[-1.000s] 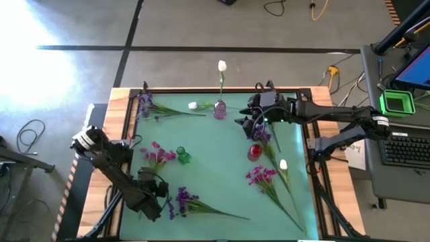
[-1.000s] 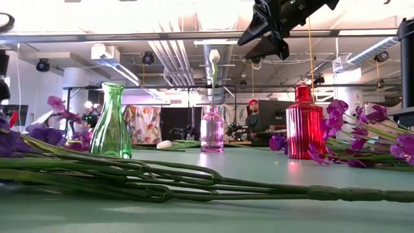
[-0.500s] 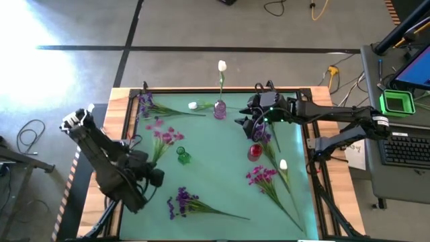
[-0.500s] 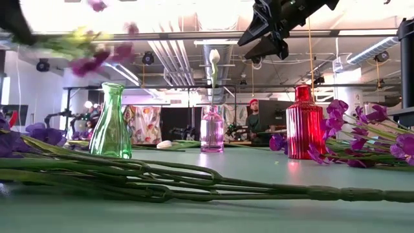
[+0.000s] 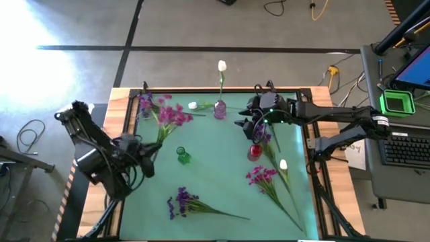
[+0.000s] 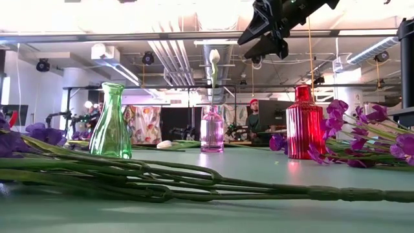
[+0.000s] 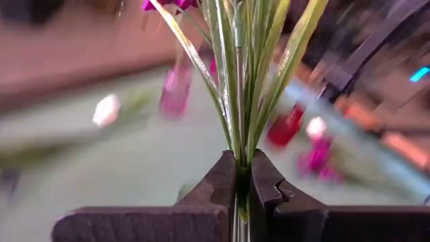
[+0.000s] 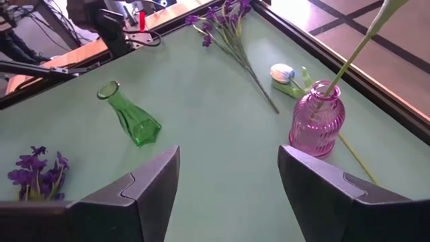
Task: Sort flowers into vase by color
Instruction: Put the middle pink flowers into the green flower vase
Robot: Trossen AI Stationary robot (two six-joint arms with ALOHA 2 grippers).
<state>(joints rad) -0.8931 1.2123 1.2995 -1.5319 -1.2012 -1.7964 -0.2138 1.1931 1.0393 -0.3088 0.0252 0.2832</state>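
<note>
My left gripper (image 5: 148,150) is shut on a bunch of magenta-pink flowers (image 5: 170,115) and holds it in the air over the table's left side, beside the green vase (image 5: 182,156). My right gripper (image 5: 244,122) hangs open, high above the far right of the table, near the red vase (image 5: 254,152). The pink vase (image 5: 220,109) stands at the far edge with one white flower (image 5: 222,66) in it. In the low view my left gripper and its bunch are out of sight. My left gripper pinches the bundle of green stems (image 7: 239,151) near their lower end between its two fingers. The stems run straight out from the fingers, with the blooms (image 7: 164,4) at the far end. The bunch is lifted clear of the table, its blooms toward the far edge.
Flowers lie flat on the mat: purple at the far left (image 5: 145,104), a white bud (image 5: 193,105) next to the pink vase, purple near the front (image 5: 182,201), and magenta (image 5: 261,176), white (image 5: 283,165) and purple (image 5: 262,135) on the right. A raised black rim (image 5: 123,128) borders the mat.
My left arm has risen and swung from the near-left corner toward the far edge, carrying the magenta bunch. The bunch was low beside the green vase; it is now lifted clear, with its blooms near the far-left purple flowers. My right arm stayed still.
</note>
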